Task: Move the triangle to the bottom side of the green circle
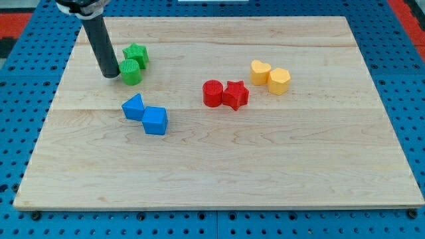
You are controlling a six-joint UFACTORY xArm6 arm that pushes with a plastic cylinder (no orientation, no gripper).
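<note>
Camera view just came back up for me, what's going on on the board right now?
My tip is down on the wooden board, right beside the green circle on its left; whether they touch is unclear. The green star sits just above the circle. The blue triangle lies below the circle with a gap between them, and the blue cube is against its lower right. The red circle, red star and two yellow blocks sit untouched toward the view's right.
</note>
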